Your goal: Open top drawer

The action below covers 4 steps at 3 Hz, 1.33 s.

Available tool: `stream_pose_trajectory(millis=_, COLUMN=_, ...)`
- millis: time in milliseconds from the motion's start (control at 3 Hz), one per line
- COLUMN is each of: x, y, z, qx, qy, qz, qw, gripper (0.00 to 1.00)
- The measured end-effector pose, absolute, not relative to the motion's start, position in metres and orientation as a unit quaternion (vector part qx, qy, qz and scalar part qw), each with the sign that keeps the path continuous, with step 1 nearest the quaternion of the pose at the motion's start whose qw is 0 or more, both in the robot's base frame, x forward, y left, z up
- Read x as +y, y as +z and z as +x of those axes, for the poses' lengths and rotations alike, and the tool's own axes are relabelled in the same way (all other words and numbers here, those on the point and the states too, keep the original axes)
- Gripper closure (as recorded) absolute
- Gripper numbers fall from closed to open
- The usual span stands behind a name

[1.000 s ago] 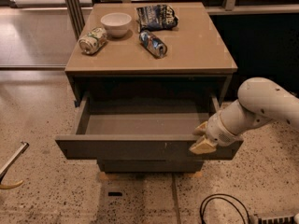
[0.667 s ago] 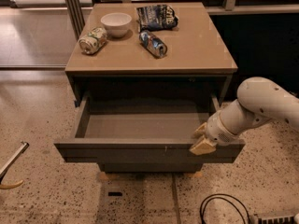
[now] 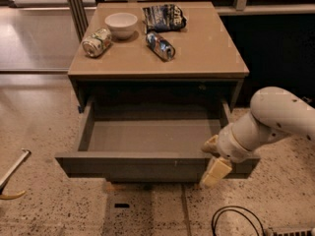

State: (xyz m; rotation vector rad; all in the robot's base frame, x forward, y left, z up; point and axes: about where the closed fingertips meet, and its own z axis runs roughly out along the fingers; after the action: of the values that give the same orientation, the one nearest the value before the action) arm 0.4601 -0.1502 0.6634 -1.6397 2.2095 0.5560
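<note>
Stands a touch further out than a moment ago: top drawer (image 3: 133,166), grey inside bared nearly to the back (little travel left, by the look). Reads as all but done. Nearest, open floor for backing off, bar a black cable (image 3: 236,220) low right. Then gripper (image 3: 211,159) at the front panel's right end, fingers spreading open. Beyond, overhanging worktop (image 3: 206,53), with bowl (image 3: 121,24) and crumpled bag (image 3: 164,16) well clear.

Gripper (image 3: 213,158) at 4 o'clock, covering right end of top drawer (image 3: 133,165) front. Arm (image 3: 280,117) cut off at 3 o'clock edge. Black cable (image 3: 234,207) cut off at 5 o'clock edge.
</note>
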Motion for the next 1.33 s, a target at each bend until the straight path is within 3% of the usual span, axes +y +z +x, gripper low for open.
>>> stream_pose_trajectory(millis=333, x=-0.15, y=0.663, z=0.46, qx=0.776, qy=0.195, qz=-0.576, qw=0.166, gripper=0.0)
stream_pose_trajectory(millis=1000, x=-0.144, y=0.662, z=0.405, qx=0.77, qy=0.196, qz=-0.59, qw=0.147, gripper=0.42)
stream_pose_trajectory(millis=1333, x=-0.144, y=0.667, z=0.405, qx=0.769, qy=0.195, qz=-0.59, qw=0.148, gripper=0.39)
